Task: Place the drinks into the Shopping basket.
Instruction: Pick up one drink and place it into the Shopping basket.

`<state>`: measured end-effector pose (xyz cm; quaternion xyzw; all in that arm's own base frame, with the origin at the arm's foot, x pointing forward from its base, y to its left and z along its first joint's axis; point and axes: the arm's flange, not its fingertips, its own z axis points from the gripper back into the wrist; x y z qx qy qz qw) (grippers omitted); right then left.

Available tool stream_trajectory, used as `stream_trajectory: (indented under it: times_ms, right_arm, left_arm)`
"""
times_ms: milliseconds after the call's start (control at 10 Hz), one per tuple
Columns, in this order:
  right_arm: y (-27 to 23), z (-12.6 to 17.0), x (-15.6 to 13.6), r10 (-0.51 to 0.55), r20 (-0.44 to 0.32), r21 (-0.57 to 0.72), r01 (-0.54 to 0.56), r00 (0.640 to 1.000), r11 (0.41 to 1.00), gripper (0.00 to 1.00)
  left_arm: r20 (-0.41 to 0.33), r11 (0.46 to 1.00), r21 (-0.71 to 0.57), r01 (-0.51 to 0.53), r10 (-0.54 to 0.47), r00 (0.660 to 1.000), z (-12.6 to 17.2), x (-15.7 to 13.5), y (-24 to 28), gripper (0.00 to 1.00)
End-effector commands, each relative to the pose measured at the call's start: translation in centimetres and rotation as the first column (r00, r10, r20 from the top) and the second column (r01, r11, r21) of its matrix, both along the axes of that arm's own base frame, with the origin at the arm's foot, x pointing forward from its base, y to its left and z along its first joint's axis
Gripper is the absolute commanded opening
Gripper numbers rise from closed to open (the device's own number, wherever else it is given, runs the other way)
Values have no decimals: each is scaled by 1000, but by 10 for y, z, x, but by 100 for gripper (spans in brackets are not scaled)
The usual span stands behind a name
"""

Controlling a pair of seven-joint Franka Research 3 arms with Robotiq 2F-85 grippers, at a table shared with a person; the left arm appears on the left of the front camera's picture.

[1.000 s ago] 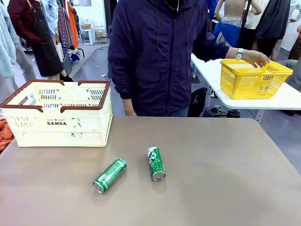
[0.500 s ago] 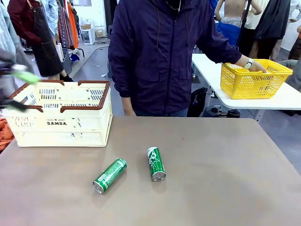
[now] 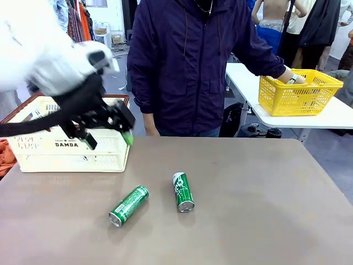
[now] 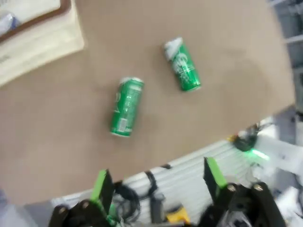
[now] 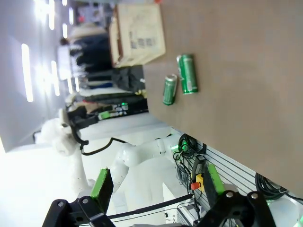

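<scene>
Two green drinks lie on their sides on the brown table: one can (image 3: 129, 205) at the middle left, the other can (image 3: 183, 191) just right of it. The cream Shopping basket (image 3: 66, 157) stands at the far left. My left gripper (image 3: 109, 139) hangs open and blurred in front of the basket's right end, above and behind the cans, holding nothing. Looking down in the left wrist view, both cans (image 4: 127, 107) (image 4: 182, 65) and the basket's corner (image 4: 38, 33) lie beyond the open gripper (image 4: 157, 182). The right gripper (image 5: 157, 182) is open and off the table's near edge, far from the cans (image 5: 170, 89) (image 5: 188, 74).
A person in a dark purple jacket (image 3: 187, 66) stands at the far edge, one hand in a yellow mesh basket (image 3: 298, 91) on a white side table. The right half of the brown table (image 3: 265, 193) is bare.
My left arm has swung in fast from the left and now hangs in front of the basket. The person's hand has gone deeper into the yellow basket. The cans have not moved.
</scene>
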<state>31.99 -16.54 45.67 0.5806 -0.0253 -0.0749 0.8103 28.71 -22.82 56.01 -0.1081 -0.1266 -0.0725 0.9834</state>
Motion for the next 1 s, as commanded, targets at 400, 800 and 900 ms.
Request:
stream_trajectory:
  times_ms: [400, 800, 900]
  right_arm:
    - [-1, 5, -1, 6, -16, -4, -6, 1000, 1000, 100]
    - [-1, 5, -1, 6, -16, -4, -6, 1000, 1000, 100]
    - [-1, 5, -1, 6, -16, -4, -6, 1000, 1000, 100]
  left_arm:
    - [23, 994, 102, -40, 37, 999, -37, -10, -36, 100]
    - [-69, 959, 98, -267, 274, 959, -58, -22, -71, 100]
    - [-71, 925, 122, -360, 370, 926, -62, -27, -88, 100]
